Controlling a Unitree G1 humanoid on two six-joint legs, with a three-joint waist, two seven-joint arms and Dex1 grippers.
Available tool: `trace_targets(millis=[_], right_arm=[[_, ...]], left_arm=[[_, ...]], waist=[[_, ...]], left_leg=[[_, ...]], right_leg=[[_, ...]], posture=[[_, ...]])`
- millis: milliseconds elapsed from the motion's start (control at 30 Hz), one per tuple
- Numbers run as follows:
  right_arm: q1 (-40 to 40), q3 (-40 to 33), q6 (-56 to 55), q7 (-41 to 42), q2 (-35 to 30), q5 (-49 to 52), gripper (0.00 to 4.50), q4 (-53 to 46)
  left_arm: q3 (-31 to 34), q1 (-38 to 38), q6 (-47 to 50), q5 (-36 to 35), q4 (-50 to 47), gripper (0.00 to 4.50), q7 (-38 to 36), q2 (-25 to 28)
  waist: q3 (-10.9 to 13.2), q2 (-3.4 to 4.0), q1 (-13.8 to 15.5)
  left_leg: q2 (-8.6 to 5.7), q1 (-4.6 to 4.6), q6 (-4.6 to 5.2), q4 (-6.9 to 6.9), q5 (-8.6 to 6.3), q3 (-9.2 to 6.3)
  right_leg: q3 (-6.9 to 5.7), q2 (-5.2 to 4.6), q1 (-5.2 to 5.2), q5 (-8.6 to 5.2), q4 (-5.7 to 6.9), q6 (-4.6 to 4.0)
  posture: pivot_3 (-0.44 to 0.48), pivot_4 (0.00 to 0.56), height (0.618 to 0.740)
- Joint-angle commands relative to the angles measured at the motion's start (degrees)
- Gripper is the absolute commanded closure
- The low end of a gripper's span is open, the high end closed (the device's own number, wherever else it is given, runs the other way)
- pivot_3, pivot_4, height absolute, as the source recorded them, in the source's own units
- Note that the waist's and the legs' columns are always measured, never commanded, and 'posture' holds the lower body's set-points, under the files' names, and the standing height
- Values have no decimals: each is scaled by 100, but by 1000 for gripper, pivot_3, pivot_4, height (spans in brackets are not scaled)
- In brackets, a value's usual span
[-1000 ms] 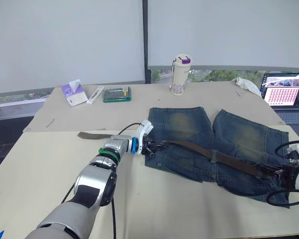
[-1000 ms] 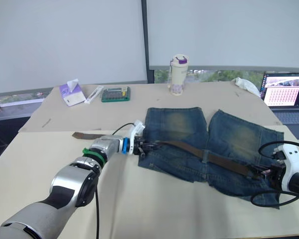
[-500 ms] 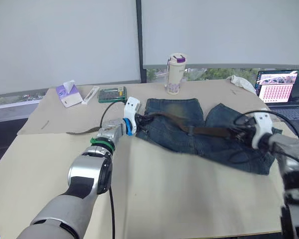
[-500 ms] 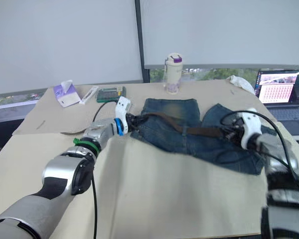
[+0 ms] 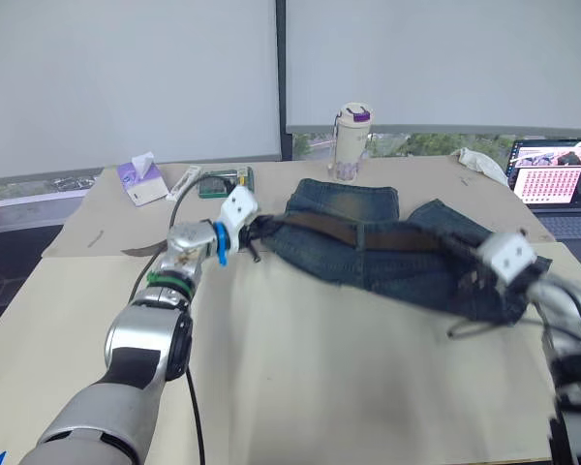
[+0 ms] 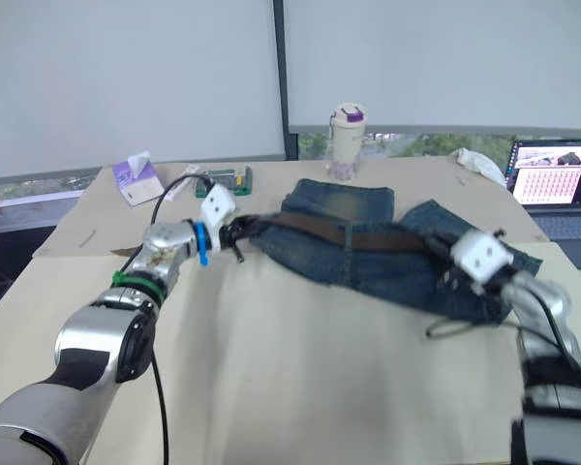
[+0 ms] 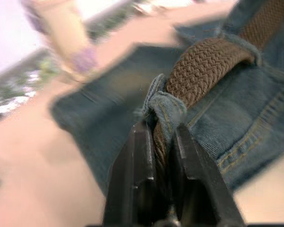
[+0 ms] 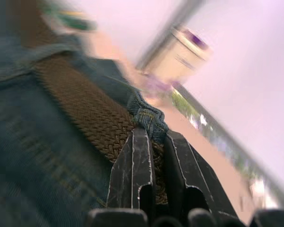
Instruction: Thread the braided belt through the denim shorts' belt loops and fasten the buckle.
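Observation:
The denim shorts [image 5: 397,269] hang stretched between my two grippers, their waistband raised off the table. The braided belt [image 5: 368,235] runs along the waistband under a belt loop [image 7: 163,105]. My left gripper [image 5: 256,229] is shut on the belt and denim at the waistband's left end. In the left wrist view its fingers [image 7: 137,175] clamp the brown braid [image 7: 201,68]. My right gripper [image 5: 465,275] is shut on the belt [image 8: 85,109] and a fold of denim [image 8: 149,118] at the right end. The belt's loose tail [image 5: 136,252] trails on the table. The buckle is hidden.
At the far side stand a tumbler [image 5: 351,143], a tissue pack [image 5: 142,180], a white stick [image 5: 186,182] and a green box [image 5: 213,186]. A laptop [image 5: 562,179] and a white cloth [image 5: 482,163] lie at the far right. Black cables loop near both wrists.
The shorts lay flat a second ago; both grippers have since lifted the waistband and carried it away from me. The left gripper moved left, the right one inward.

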Motion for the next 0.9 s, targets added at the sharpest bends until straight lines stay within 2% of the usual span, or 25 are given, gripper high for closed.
trace_targets(millis=[33,167,300,400,500,600,667,733,900], right_arm=[[758,-317,-1635,-278,-275,-187,4500,-589],[1955,-499,-3165,-602,-219,-588,4500,-903],[2577,-596,-3904,-859,-218,-969,4500,-857],[3063,-619,-4436,-952,-229,-1330,4500,-699],[3396,-627,-4488,-1122,-266,-1645,4500,-796],[3511,-699,-4488,-1298,-361,-1815,4500,-674],[3539,-737,-4488,-1407,-453,-1886,4500,-640],[3902,-293,-4458,-1556,-909,-1585,3505,-597],[4672,790,-4380,-2163,-2056,-491,1804,-961]], left_arm=[[-101,187,-681,35,-294,2539,-548,252],[-294,791,-1480,99,-459,1202,-1218,507],[-447,1261,-2045,55,-610,15,-1769,677],[-395,1516,-1844,-125,-613,15,-2193,789],[-385,1631,-1646,-198,-622,15,-2528,880],[-204,1506,-799,-472,-584,15,-2877,920],[-118,1401,-503,-575,-612,15,-3001,940],[-54,1260,-29,-741,-627,0,-3276,1031],[-309,1072,885,-1325,-895,0,-3376,1269]], waist=[[1,-2,-13],[3,-5,-23],[5,-9,-64],[7,-17,-56],[8,-19,-52],[9,-20,-78],[9,-20,-91],[8,-18,-90],[13,-40,-160]], left_leg=[[-1,2,0,1,0,2],[4,11,6,-1,-3,4],[3,18,10,-2,-6,23],[1,46,10,3,-5,30],[3,64,18,1,-10,28],[0,101,47,0,-27,29],[-5,112,47,3,-27,28],[-6,109,47,6,-27,25],[-12,104,60,5,-34,14]], right_leg=[[4,1,0,0,2,0],[10,12,20,-3,2,2],[42,16,27,-7,2,4],[53,21,30,-8,-18,3],[55,25,53,-12,-28,5],[61,26,112,-20,-47,8],[65,25,111,-21,-49,9],[65,25,109,-23,-49,12],[84,33,114,-36,-50,17]], posture=[[0,150,740],[0,150,740],[0,150,740],[0,150,740],[0,150,740],[0,150,740],[0,150,740],[0,150,740],[0,150,740]])
